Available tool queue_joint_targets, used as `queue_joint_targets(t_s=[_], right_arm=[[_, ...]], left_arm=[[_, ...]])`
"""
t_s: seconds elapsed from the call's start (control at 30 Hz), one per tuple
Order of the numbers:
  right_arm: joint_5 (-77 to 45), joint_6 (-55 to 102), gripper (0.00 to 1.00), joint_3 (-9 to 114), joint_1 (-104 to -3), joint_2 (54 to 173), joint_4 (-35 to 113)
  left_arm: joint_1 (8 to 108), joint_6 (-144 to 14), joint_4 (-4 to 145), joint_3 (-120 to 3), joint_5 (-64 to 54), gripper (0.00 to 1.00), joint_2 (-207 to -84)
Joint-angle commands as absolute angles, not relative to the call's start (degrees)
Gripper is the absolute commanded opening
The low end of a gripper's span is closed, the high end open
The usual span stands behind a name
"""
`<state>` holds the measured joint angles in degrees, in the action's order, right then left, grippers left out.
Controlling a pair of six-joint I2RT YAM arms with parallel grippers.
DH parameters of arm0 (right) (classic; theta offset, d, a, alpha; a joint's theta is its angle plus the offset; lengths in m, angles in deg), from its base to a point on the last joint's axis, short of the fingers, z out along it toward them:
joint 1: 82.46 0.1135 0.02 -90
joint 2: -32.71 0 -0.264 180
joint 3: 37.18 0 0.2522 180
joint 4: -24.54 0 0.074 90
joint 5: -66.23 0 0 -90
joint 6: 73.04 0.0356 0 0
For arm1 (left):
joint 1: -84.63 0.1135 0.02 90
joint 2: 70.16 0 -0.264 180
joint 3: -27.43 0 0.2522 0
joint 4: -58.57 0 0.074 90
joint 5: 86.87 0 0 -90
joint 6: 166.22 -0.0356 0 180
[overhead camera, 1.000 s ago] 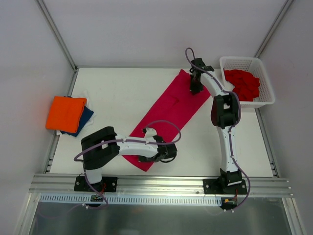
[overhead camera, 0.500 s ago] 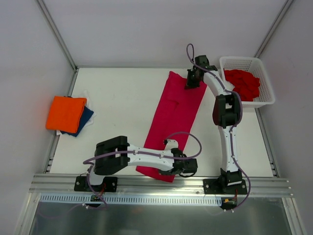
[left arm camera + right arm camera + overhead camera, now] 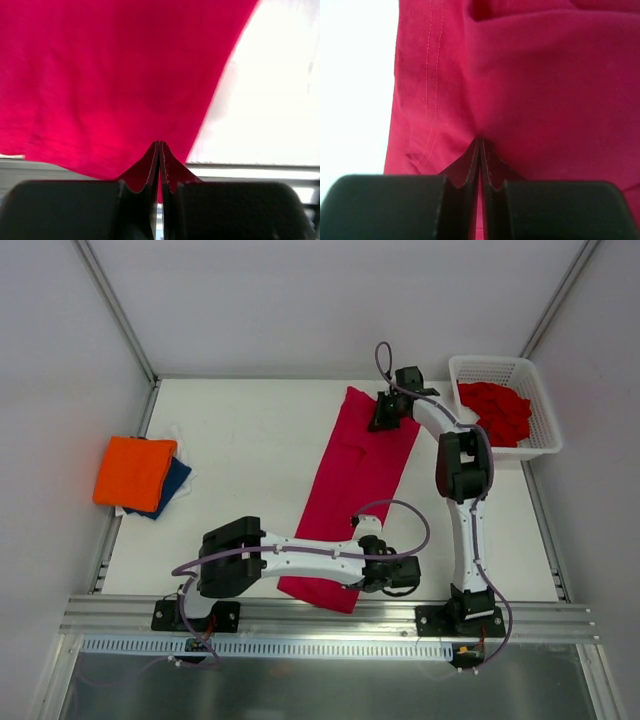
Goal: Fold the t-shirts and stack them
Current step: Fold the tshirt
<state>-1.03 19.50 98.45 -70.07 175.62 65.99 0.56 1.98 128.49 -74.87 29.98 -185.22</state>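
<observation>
**Top view.**
- I log the left gripper (image 3: pixel 400 575) shut and empty just above the near right part of the crimson-pink t-shirt (image 3: pixel 355 490).
- The right gripper (image 3: pixel 385 412) is shut and empty on top of the shirt's far end.
- The shirt lies as a long strip on the table (image 3: pixel 250 440), running from far right to near left between the two grippers.
- The left arm lies low, stretched rightward along the near edge. The right arm reaches straight out to the far side, its wrist bent leftward.
- At the left edge, an orange t-shirt (image 3: pixel 135 470) lies folded on a dark blue t-shirt (image 3: pixel 178 480).
- Red t-shirts (image 3: pixel 495 412) fill the basket (image 3: pixel 500 365) at far right.

**Left wrist.** The jaws are pressed together with crimson cloth below them. The shirt spreads up and left.

**Right wrist.** The jaws are pressed together to the right of a stitched hem, and cloth fills the view ahead.
</observation>
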Motion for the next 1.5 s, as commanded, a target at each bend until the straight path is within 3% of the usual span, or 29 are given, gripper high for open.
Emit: queue_joint_targets(t_s=[0.0,0.17,0.33,0.37,0.47,0.5,0.9,1.2,1.47], right_arm=[[-8.2,15.7,0.07,87.7,-69.1,161.0,59.1],[-17.0,13.4,0.2,79.8,-68.7,147.8,57.1],[-23.0,11.7,0.24,77.9,-68.6,138.2,62.0],[-25.5,11.1,0.22,77.9,-68.5,137.5,63.5],[-33.4,11.0,0.01,76.4,-68.3,135.7,67.5],[-34.6,11.0,0.01,75.8,-68.4,135.5,68.5],[-37.7,13.7,0.0,78.6,-68.0,150.7,72.4],[-37.9,13.8,0.0,82.8,-67.9,158.3,73.9],[-38.0,13.3,0.0,84.4,-67.9,160.5,73.8]], left_arm=[[-0.1,2.9,136.5,-75.8,38.1,0.0,-181.6],[1.7,7.1,150.7,-80.8,50.6,0.0,-177.7],[4.6,8.3,153.6,-77.5,57.0,0.0,-168.3],[4.9,8.4,153.3,-75.5,57.3,0.0,-167.0],[5.8,6.9,150.5,-70.6,57.0,0.0,-163.2],[6.0,6.5,149.8,-69.5,56.7,0.0,-162.5],[6.8,-10.8,120.4,-52.4,45.5,0.0,-154.5],[9.5,-20.3,99.0,-43.2,34.7,0.0,-157.3],[11.9,-20.2,97.0,-40.8,32.5,0.0,-163.0]])
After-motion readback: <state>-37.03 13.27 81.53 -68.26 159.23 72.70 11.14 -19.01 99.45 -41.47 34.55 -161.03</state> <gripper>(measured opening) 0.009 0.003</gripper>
